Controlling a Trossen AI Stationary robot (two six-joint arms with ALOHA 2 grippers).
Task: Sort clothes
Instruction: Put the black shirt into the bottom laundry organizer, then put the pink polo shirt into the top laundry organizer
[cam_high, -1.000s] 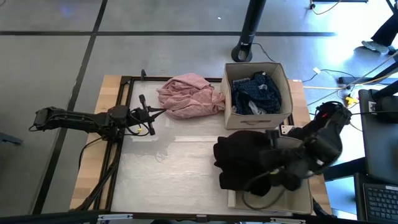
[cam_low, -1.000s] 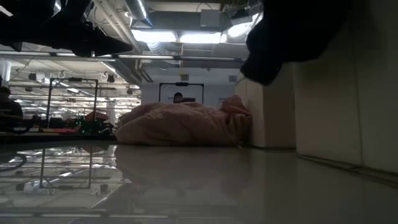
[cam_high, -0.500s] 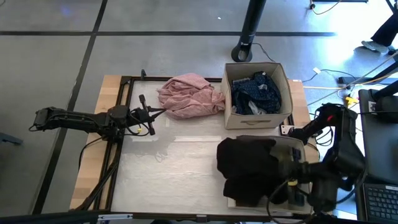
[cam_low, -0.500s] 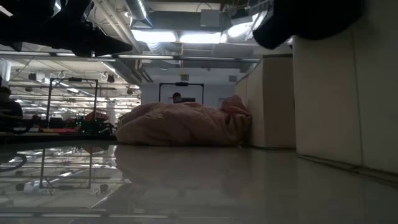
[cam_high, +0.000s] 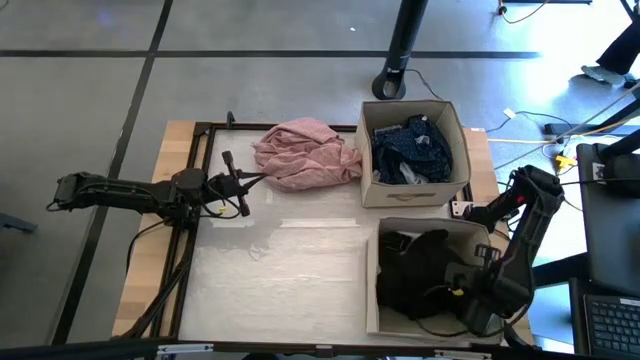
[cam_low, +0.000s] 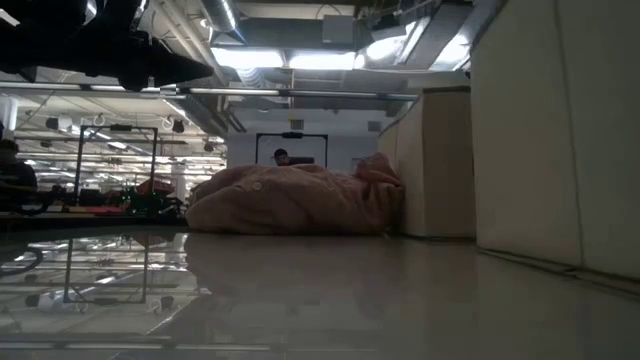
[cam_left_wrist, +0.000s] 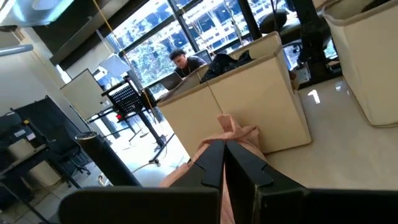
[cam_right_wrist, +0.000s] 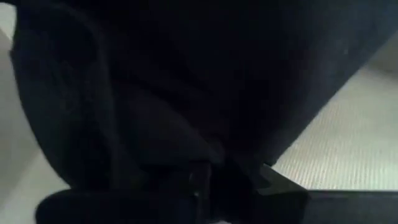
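A black piece (cam_high: 412, 272) lies bunched inside the near beige box (cam_high: 371, 292) at the table's right front. My right gripper (cam_high: 458, 292) is down in that box and shut on the piece. The black cloth fills the right wrist view (cam_right_wrist: 155, 81). A pink piece (cam_high: 305, 152) lies heaped at the table's far middle, against the far box (cam_high: 410, 194). That box holds dark navy and blue-white clothes (cam_high: 412, 148). My left gripper (cam_high: 243, 184) is shut and empty, hovering left of the pink piece (cam_left_wrist: 239, 134). My right gripper pinches a fold of the black piece (cam_right_wrist: 186, 146) between its two fingers (cam_right_wrist: 199, 180). It slants down into the box from the table's right. The cloth hides which part of the garment this is. The piece rests bunched on the box's floor (cam_right_wrist: 348, 143).
The two boxes stand side by side along the table's right half, and their walls (cam_low: 540, 130) show in the low view. The white tabletop (cam_high: 280, 260) lies between my two arms. People and desks show in the room beyond the table.
My right gripper has gone toward the table's right edge and down into the near box with the black piece. The piece hung over the box's left wall a second ago and now lies wholly inside the box.
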